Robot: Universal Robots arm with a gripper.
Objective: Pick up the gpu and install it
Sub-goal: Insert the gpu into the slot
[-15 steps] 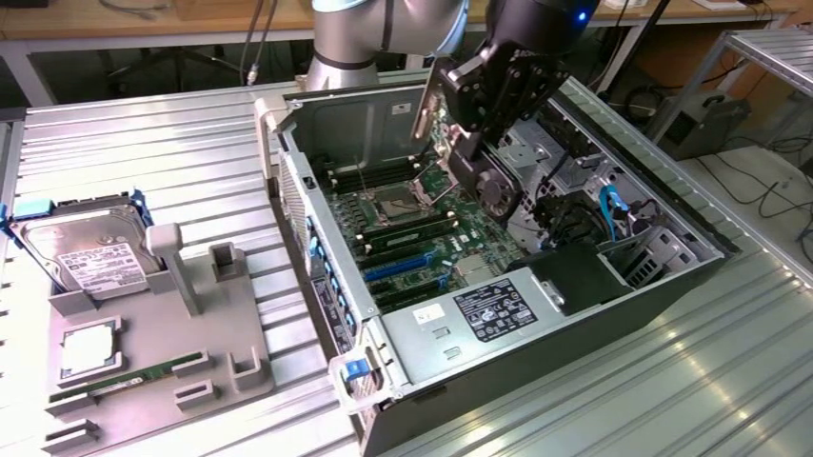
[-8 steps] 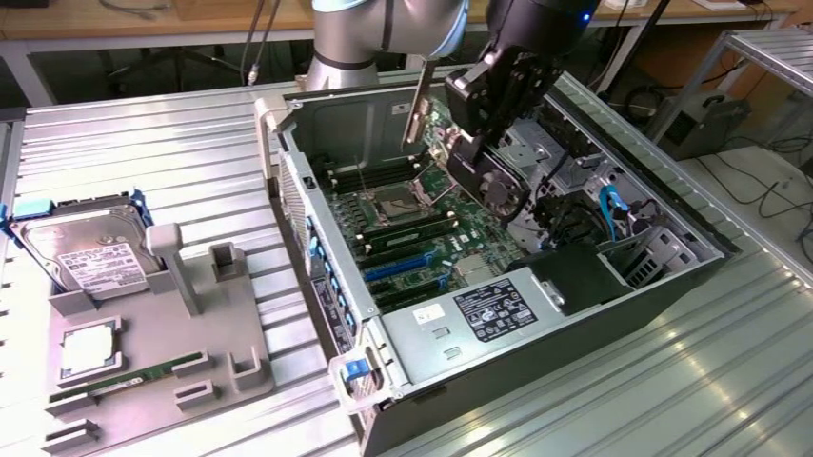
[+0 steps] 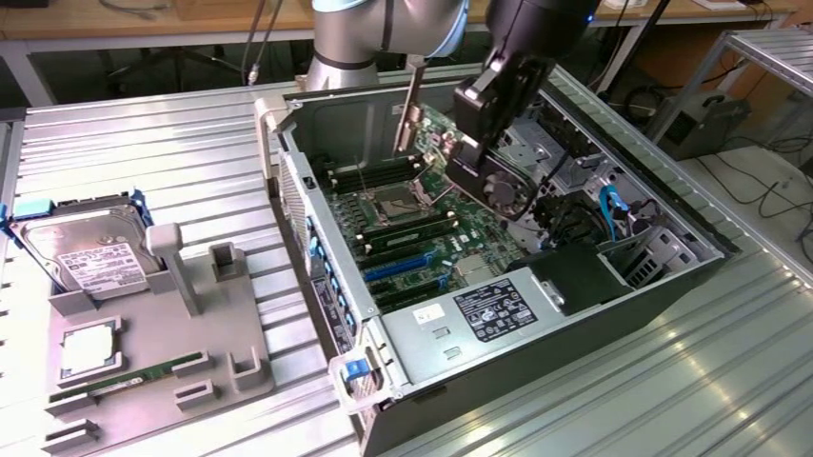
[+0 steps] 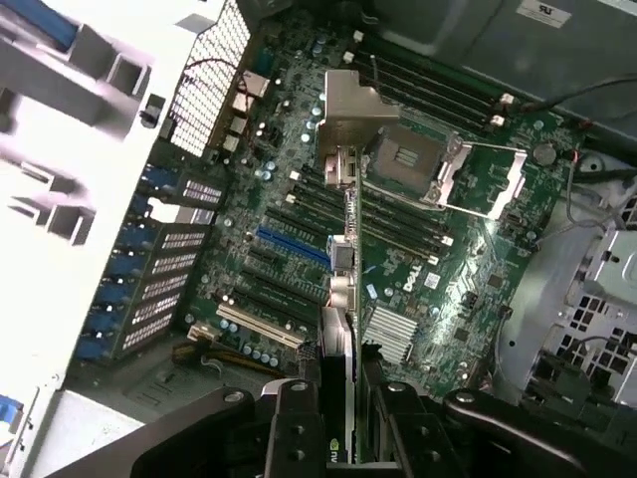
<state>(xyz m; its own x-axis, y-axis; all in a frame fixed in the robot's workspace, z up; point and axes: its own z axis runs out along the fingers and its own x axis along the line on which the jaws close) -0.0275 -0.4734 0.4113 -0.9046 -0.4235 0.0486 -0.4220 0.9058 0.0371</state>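
Gripping the gpu (image 4: 343,289) by one long edge, the gripper (image 4: 343,403) had its fingers (image 4: 299,433) clamped on the card's two faces, so the card hung edge-on straight out from the jaws toward the motherboard (image 4: 468,259). Holding it thin-side-down looked deliberate: that way the connector edge faced the board head-on, not flat. The silver bracket (image 4: 350,110) sat at the card end farthest from the gripper, on the side of the perforated rear wall (image 4: 199,90), probably because the bracket belongs at the rear slot openings. In the exterior view the gripper (image 3: 481,133) hung over the open case (image 3: 578,324), with the gpu (image 3: 436,143) just beside and below it and the bracket (image 3: 409,105) standing upright. The card looked clear of the board and not seated, so pick-up appeared done and install not. The blue slot (image 4: 294,249) lay beneath the gripper, just beside the card's line. The CPU socket (image 4: 408,159) with its open latch was near the bracket end, untouched. Well apart from the gripper, outside the case, a grey holder tray (image 3: 166,381) kept a hard drive (image 3: 89,257) propped on edge and a RAM stick (image 3: 128,376) in a groove, likely so parts could be taken by an edge.
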